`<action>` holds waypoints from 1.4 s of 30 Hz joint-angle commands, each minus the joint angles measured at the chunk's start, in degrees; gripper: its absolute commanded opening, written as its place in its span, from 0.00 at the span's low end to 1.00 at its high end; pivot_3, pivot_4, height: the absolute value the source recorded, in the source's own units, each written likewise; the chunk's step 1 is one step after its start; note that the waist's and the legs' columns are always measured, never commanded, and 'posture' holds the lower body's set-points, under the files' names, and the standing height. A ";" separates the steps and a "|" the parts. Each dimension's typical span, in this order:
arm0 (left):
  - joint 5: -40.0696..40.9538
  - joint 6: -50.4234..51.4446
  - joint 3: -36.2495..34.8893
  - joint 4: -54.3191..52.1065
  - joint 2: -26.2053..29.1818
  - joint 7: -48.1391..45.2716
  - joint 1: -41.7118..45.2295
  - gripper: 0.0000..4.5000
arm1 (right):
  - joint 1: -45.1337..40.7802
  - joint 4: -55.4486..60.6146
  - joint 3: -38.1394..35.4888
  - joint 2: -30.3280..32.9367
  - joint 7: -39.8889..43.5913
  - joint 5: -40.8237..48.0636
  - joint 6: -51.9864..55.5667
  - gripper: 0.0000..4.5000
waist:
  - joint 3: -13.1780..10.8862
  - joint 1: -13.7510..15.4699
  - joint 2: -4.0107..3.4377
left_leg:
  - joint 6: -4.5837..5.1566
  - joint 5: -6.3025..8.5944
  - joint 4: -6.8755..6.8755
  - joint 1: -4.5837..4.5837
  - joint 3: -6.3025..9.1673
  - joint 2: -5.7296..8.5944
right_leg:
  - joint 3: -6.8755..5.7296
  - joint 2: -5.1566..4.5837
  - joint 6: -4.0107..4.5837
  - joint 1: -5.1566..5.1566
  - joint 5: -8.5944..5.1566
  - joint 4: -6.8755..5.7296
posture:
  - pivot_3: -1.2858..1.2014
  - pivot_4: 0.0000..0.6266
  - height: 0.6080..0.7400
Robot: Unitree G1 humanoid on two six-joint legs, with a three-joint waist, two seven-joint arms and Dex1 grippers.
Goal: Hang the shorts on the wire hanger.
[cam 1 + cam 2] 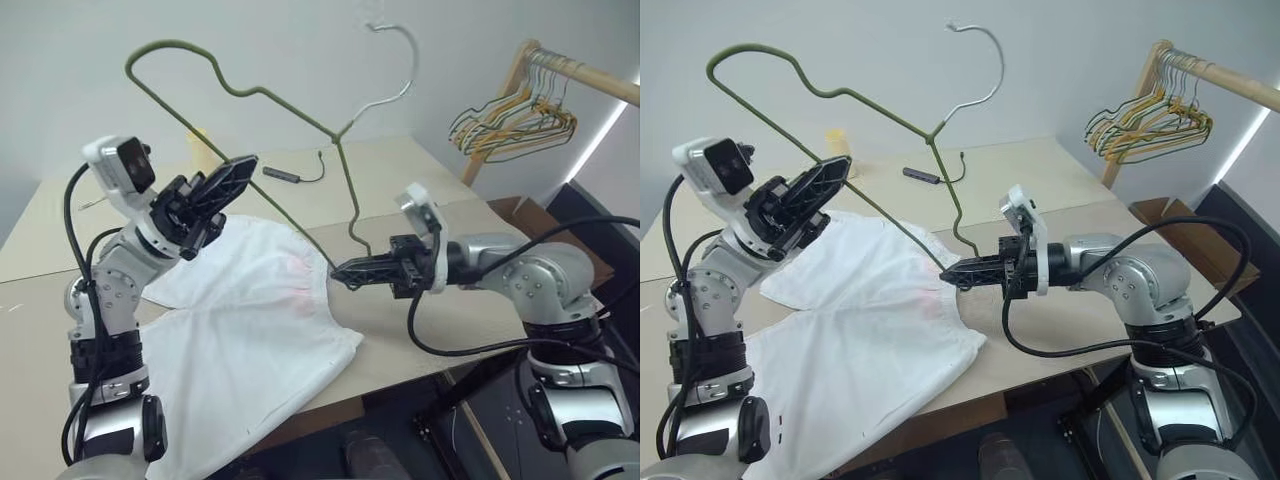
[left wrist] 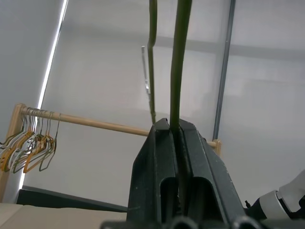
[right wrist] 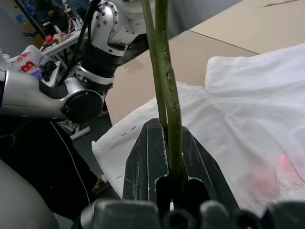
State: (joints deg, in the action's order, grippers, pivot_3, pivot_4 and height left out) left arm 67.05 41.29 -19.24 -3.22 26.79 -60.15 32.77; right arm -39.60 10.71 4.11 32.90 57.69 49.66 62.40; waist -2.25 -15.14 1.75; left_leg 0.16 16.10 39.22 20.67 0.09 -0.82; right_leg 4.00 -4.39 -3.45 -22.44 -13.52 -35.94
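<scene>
1. While clamped in both grippers, hanger (image 1: pixel 262 95) held up in the air above the tabletop (image 1: pixel 420 175), tilted, hook (image 1: pixel 392 60) uppermost toward the back wall.
2. Green-coated wire body, bare metal hook; seen against the wall in both eye views.
3. Left gripper (image 1: pixel 240 170) raised over the shorts (image 1: pixel 250 320), jaws pressed together on one straight run of the hanger wire; same pinch seen in the left wrist view, wire rising from between the fingers (image 2: pixel 159 162).
4. Right gripper (image 1: pixel 345 272) lower, near level, pointing toward the robot's left, jaws closed on the hanger's lower corner just beside the shorts' waistband; in the right wrist view, wire rising from between the black fingers (image 3: pixel 147 157) with white cloth behind.
5. Shorts lying flat and spread on the tabletop, under the hanger, not on it; waistband side toward the right gripper, pink patch (image 1: pixel 303 285) near the waist, one leg hanging a little over the front edge.
6. Small dark cable (image 1: pixel 290 176) lying on the tabletop behind the shorts, well apart.
7. Wooden rail (image 1: pixel 585 75) at far right carrying a bunch of coloured hangers (image 1: pixel 515 120).
</scene>
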 commanded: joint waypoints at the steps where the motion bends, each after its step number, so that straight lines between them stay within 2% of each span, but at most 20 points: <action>1: -1.36 0.06 1.18 -0.32 0.37 -0.21 -0.22 0.17 | -1.53 -0.70 -2.54 -0.84 -2.53 0.04 -0.65 0.00 | 0.00 -0.01 0.00 | 0.00 0.00 0.00 -0.01 -0.01 0.01 | 0.01 -0.01 0.00 0.00 0.00 0.00 | 0.41 0.00 1.00; 5: -9.12 -0.83 6.31 -0.66 2.78 -1.09 -2.71 0.47 | -1.69 -0.64 -5.37 -2.16 -4.76 2.20 -0.10 0.00 | -0.01 -0.06 -0.01 | 0.00 0.00 0.00 -0.01 -0.01 0.01 | 0.01 0.00 0.00 0.00 0.00 0.00 | 0.41 0.00 1.00; 9: -20.16 -3.56 13.76 -1.12 8.66 -3.74 -6.21 0.75 | -0.80 -0.62 -9.77 -3.66 -8.78 5.35 1.41 0.00 | -0.03 -0.19 -0.04 | 0.00 0.00 -0.01 0.09 -0.01 0.01 | 0.01 0.02 0.02 -0.12 0.01 -0.01 | 0.41 0.00 1.00; 12: -30.78 -9.06 19.36 -0.07 15.42 -6.64 -9.42 0.97 | 2.07 -1.30 -11.98 -0.61 -11.94 6.00 6.07 0.00 | -0.06 -0.35 -0.10 | 0.00 0.00 -0.01 0.23 -0.04 0.01 | 0.03 0.03 0.04 -0.32 0.02 -0.08 | 0.40 0.00 1.00; 13: -33.34 -11.06 20.15 0.36 16.69 -6.60 -10.17 0.99 | 3.39 -1.48 -12.13 1.12 -12.70 5.88 8.17 0.00 | -0.06 -0.30 -0.11 | 0.00 0.00 -0.01 0.33 -0.03 0.00 | 0.02 0.03 0.05 -0.42 0.02 -0.09 | 0.41 0.00 1.00; 19: -39.78 -16.16 20.60 -1.84 21.92 -8.59 -13.85 0.99 | 12.50 -3.87 -16.03 8.06 -18.15 5.65 18.68 0.00 | -0.13 0.36 -0.21 | 0.04 0.01 -0.01 0.72 -0.10 0.02 | 0.02 -0.04 0.03 -0.79 0.01 -0.03 | 0.40 0.00 1.00; 21: -40.39 -17.01 20.22 -3.09 23.49 -9.83 -15.66 0.99 | 15.33 -4.79 -15.83 11.08 -16.95 5.71 21.06 0.00 | -0.17 0.28 -0.27 | 0.05 0.02 -0.01 0.73 -0.14 0.01 | 0.06 -0.04 0.03 -0.80 0.01 -0.01 | 0.40 0.00 1.00; 26: -42.53 -19.23 19.94 -4.60 27.45 -12.92 -19.65 0.99 | 17.86 -13.13 -10.11 20.07 -4.07 9.34 29.32 0.00 | -0.26 -0.13 -0.38 | 0.08 0.04 -0.01 0.66 -0.26 -0.01 | 0.13 -0.01 -0.01 -0.77 -0.02 -0.03 | 0.41 0.00 1.00; 30: -42.90 -19.80 19.14 -5.19 28.80 -13.77 -21.20 0.99 | 21.07 -15.64 -2.07 26.65 8.64 6.66 23.86 0.00 | -0.26 0.01 -0.38 | 0.09 0.03 -0.01 0.49 -0.29 -0.08 | 0.12 0.05 -0.38 -0.65 -0.25 -0.04 | 0.41 0.00 1.00; 35: -42.73 -19.17 18.75 -6.96 29.03 -13.28 -22.43 0.99 | 17.77 -20.64 7.17 26.91 16.96 1.84 19.74 0.00 | -0.27 -0.20 -0.39 | 0.11 0.02 0.00 0.46 -0.38 -0.07 | 0.24 0.04 -0.42 -0.63 -0.27 -0.02 | 0.42 0.00 1.00; 39: -42.41 -18.49 18.07 -8.92 29.27 -12.87 -24.20 0.99 | 14.69 -25.84 11.23 21.85 16.39 -2.38 18.44 0.00 | -0.27 -0.14 -0.39 | 0.11 0.02 0.00 0.48 -0.36 -0.09 | 0.24 0.06 -0.41 -0.67 -0.26 -0.06 | 0.42 0.00 1.00; 42: -42.64 -18.43 17.56 -9.45 29.54 -12.54 -25.27 0.99 | 13.84 -28.56 11.03 19.56 16.15 -4.69 16.61 0.00 | -0.29 0.28 -0.41 | 0.11 0.02 0.00 0.50 -0.30 -0.09 | 0.19 0.06 -0.39 -0.68 -0.25 -0.08 | 0.43 0.00 1.00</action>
State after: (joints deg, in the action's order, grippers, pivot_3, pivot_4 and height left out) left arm 24.24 22.73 0.43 -11.00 55.09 -73.03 7.60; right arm -24.44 -17.03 16.10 52.16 73.43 45.65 80.38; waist -2.54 -14.86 1.34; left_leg 0.27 16.12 39.22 21.18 -0.21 -0.88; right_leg 4.20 -4.36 -3.81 -23.13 -13.75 -36.04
